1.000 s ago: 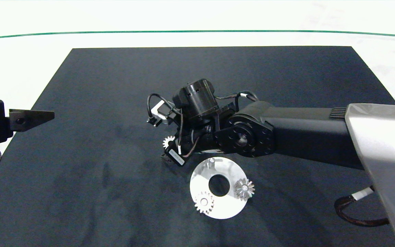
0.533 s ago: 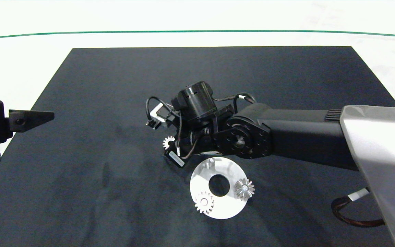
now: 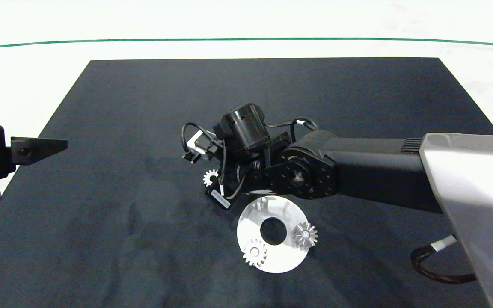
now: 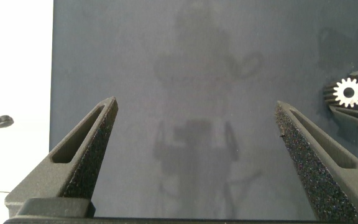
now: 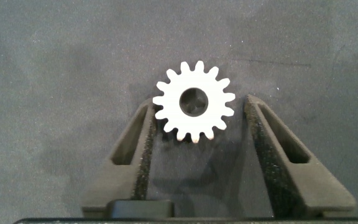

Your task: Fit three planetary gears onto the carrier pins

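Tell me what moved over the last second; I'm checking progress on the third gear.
The right gripper has drawn its fingers closer together around the loose gear on the mat. That gear, the two gears on the pins, the bare pin and the left gripper stayed put.

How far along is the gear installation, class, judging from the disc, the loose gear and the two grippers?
Done: two planetary gears sit on the white disc. In hand: the right gripper, open, straddles the third gear on the black mat. Left: grasp it and seat it on the bare carrier pin. The left gripper waits open at the mat's edge.
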`<action>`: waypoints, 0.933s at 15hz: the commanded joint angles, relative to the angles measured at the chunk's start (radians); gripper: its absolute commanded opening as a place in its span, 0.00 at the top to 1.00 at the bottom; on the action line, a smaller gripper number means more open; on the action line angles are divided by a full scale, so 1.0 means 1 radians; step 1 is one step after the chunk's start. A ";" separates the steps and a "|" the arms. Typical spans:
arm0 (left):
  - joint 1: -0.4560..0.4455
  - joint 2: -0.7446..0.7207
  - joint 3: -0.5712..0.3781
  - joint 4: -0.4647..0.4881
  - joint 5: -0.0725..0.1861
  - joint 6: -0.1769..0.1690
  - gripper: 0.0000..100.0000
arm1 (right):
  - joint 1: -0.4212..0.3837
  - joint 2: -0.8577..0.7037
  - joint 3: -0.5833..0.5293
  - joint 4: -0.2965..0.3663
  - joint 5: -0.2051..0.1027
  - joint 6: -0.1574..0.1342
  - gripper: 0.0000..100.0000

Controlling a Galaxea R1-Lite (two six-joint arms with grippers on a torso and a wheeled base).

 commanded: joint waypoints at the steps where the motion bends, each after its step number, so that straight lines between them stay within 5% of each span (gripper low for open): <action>1: 0.000 0.000 0.001 0.002 0.001 0.000 0.00 | 0.003 0.003 0.000 -0.003 -0.001 -0.002 0.51; 14: -0.003 -0.009 0.003 0.002 0.001 0.004 0.00 | 0.026 -0.065 0.023 0.000 -0.009 0.005 0.78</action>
